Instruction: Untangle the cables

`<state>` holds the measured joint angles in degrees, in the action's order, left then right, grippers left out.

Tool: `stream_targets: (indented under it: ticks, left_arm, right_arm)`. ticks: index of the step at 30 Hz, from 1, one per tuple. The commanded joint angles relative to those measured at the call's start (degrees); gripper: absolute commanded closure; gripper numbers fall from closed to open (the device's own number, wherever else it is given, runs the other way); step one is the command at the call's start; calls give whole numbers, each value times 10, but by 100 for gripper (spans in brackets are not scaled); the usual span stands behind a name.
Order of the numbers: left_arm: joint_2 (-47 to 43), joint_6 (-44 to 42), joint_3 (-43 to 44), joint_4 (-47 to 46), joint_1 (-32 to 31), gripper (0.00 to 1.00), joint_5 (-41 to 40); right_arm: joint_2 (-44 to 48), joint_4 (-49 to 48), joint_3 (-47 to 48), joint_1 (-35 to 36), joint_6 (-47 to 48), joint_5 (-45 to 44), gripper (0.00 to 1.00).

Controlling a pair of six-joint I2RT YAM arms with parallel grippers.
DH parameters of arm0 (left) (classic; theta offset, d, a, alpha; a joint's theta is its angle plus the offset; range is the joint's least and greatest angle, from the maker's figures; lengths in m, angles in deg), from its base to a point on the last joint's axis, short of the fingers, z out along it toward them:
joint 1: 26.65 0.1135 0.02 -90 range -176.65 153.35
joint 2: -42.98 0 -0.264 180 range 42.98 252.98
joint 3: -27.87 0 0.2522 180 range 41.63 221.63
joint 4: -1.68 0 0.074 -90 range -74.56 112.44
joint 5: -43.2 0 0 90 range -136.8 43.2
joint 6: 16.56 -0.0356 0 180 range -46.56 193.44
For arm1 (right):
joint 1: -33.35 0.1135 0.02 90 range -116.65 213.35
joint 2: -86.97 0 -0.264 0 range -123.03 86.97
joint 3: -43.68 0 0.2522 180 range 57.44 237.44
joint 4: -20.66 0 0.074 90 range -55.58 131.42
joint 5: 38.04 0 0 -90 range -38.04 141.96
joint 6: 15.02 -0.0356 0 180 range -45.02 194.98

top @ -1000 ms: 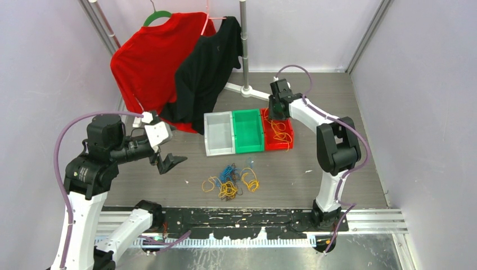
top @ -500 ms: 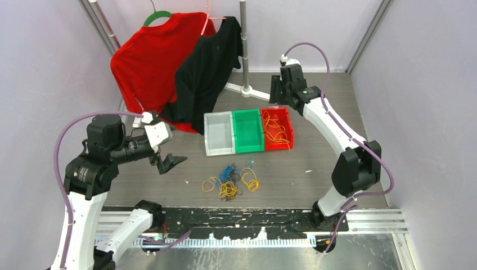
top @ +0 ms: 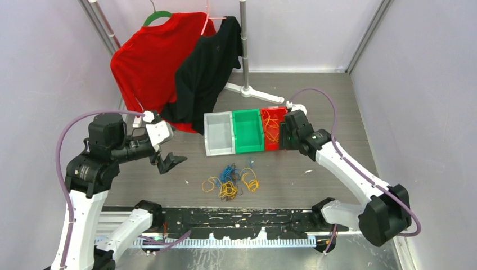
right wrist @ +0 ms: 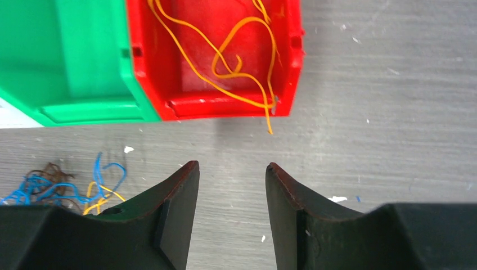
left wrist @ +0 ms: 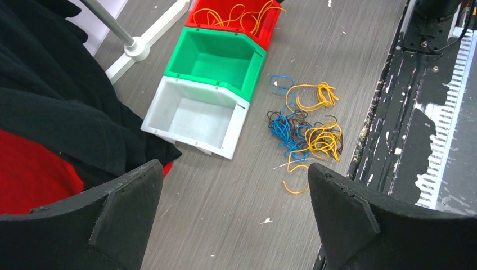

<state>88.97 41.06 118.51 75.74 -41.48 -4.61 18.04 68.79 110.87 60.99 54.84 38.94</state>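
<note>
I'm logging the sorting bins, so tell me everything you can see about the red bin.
The red bin is a small open-topped rectangular box of glossy plastic. It stands upright on the grey table, rightmost in a row of three, its left wall against the green bin. Loose yellow-orange cables lie inside, and one end droops over its near wall. Nothing grips it.

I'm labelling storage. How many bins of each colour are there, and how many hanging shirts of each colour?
White bin: 1
Green bin: 1
Red bin: 1
Red shirt: 1
Black shirt: 1
Total: 5
</note>
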Motion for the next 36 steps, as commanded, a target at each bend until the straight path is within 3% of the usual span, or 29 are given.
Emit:
stream_targets:
  ticks: [1, 14, 22, 28, 32, 35, 36]
  left_arm:
    - [4, 4, 8, -11, 2, 1, 6]
    - [-3, 3, 14, 14, 2, 1, 2]
    - [-5, 1, 13, 17, 2, 0, 2]
    - [-6, 3, 7, 30, 2, 0, 1]
    - [-7, 5, -2, 45, 2, 0, 1]
    - [-4, 14, -17, 48, 2, 1, -1]
    - [-1, 18, -21, 47, 2, 1, -5]
  right_arm:
    - [24, -21, -30, -2, -19, -29, 47]
    - [-120, -110, 3, -14, 25, -77, 59]
    - [-170, -129, 56, -13, 50, -81, 88]
    - [-223, -142, 92, -26, 66, -77, 95]
    - [-220, -118, 120, -21, 63, -57, 93]
    - [-167, -127, 108, 24, 63, -58, 69]
    - [-152, -120, 107, 43, 62, -62, 67]
